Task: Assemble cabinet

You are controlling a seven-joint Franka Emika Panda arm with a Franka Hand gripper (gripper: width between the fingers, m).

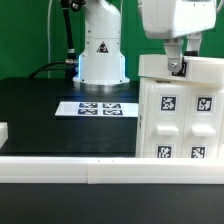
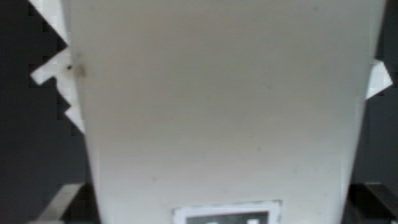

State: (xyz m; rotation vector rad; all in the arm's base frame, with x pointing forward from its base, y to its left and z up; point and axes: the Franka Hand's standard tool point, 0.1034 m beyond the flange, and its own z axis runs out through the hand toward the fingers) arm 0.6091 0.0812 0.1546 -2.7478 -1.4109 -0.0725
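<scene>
The cabinet (image 1: 180, 112) is a large white boxy body with black-and-white tags on its front. It stands at the exterior view's right, behind the front rail. My gripper (image 1: 178, 66) comes down from above onto a separate white block on top of the cabinet. In the wrist view this white block fills most of the picture, with a tag (image 2: 228, 213) near my gripper (image 2: 217, 207). The dark fingers (image 2: 57, 205) stand against both sides of this block, so the jaws are closed on it.
The white robot base (image 1: 100, 50) with a triangle sticker stands at the back. The marker board (image 1: 95, 107) lies flat on the black table in front of it. A white rail (image 1: 100, 170) runs along the front. A small white part (image 1: 3, 131) sits at the exterior view's left edge.
</scene>
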